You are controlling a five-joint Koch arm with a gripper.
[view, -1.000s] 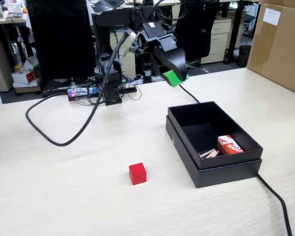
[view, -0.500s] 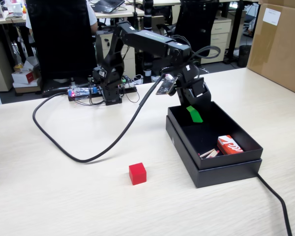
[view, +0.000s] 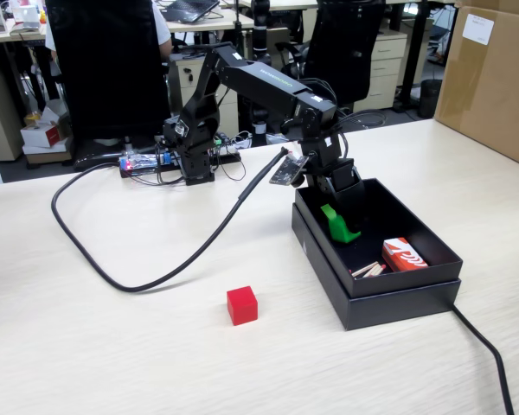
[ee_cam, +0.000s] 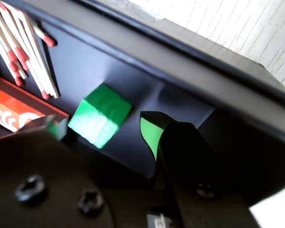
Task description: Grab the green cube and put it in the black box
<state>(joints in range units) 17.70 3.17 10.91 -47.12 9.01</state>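
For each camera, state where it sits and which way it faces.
Fixed view: stands off the table's near side, raised, looking across it; shows the whole arm, its gripper lowered into the black box, and the red cube.
Wrist view: rides on the gripper, looking down into the box; shows two spread fingers, the green cube loose between them, and matches.
Shared: black box, red-and-white carton, gripper.

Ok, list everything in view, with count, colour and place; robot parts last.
green cube: one, green, inside the black box, free between the jaws.
black box: one, black, on the table, right in the fixed view.
matches: several, pale with red heads, in the box.
carton: one, red and white, in the box.
red cube: one, red, on the table.
table: one, light wood.
cables: two, black, across the table.
gripper: one, black with green tips, open, inside the box.
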